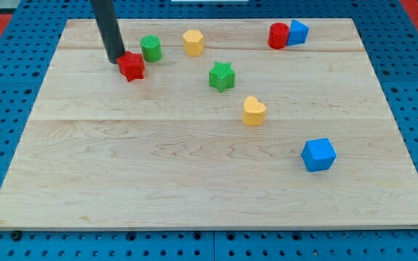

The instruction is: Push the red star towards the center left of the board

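The red star (131, 67) lies on the wooden board (194, 174) near its top left. My tip (115, 58) is at the end of the dark rod that comes down from the view's top. It touches or nearly touches the star's upper left side. A green cylinder (151, 48) stands just to the star's upper right, close to it but apart.
A yellow hexagonal block (193, 42) sits near the top middle. A green star (222, 76) and a yellow heart (253, 111) lie near the centre. A red cylinder (278, 35) touches a blue block (297, 32) at the top right. A blue cube (318, 154) lies at the right.
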Motion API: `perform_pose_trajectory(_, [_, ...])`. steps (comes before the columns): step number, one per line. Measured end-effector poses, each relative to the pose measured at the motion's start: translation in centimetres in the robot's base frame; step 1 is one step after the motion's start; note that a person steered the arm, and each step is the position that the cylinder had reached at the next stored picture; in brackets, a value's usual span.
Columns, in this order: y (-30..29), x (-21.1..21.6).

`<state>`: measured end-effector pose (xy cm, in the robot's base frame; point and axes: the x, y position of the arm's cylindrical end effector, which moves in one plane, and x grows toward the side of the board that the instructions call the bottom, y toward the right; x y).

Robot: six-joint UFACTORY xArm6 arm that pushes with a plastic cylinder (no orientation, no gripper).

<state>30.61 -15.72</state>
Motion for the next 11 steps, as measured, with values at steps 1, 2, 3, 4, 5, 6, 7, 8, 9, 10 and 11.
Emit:
perform_pose_trajectory(1, [0.3,-0.1])
perform_pose_trajectory(2, [2.0,-1.5])
perform_pose_trajectory(3, [2.8,-1.9])
perform_pose_trajectory(4, [3.4,-1.4])
perform_pose_trajectory(5, [3.4,0.4])
perform_pose_trajectory(6, [3.0,3.1])
perform_pose_trajectory(7, [2.8,5.1])
perform_pose_trajectory(8, [5.0,4.9])
perform_pose_trajectory(9, [5.3,4.6])
perform_pose_trajectory(10, [8.7,2.4])
perform_pose_trajectory(11, [12.5,1.9])
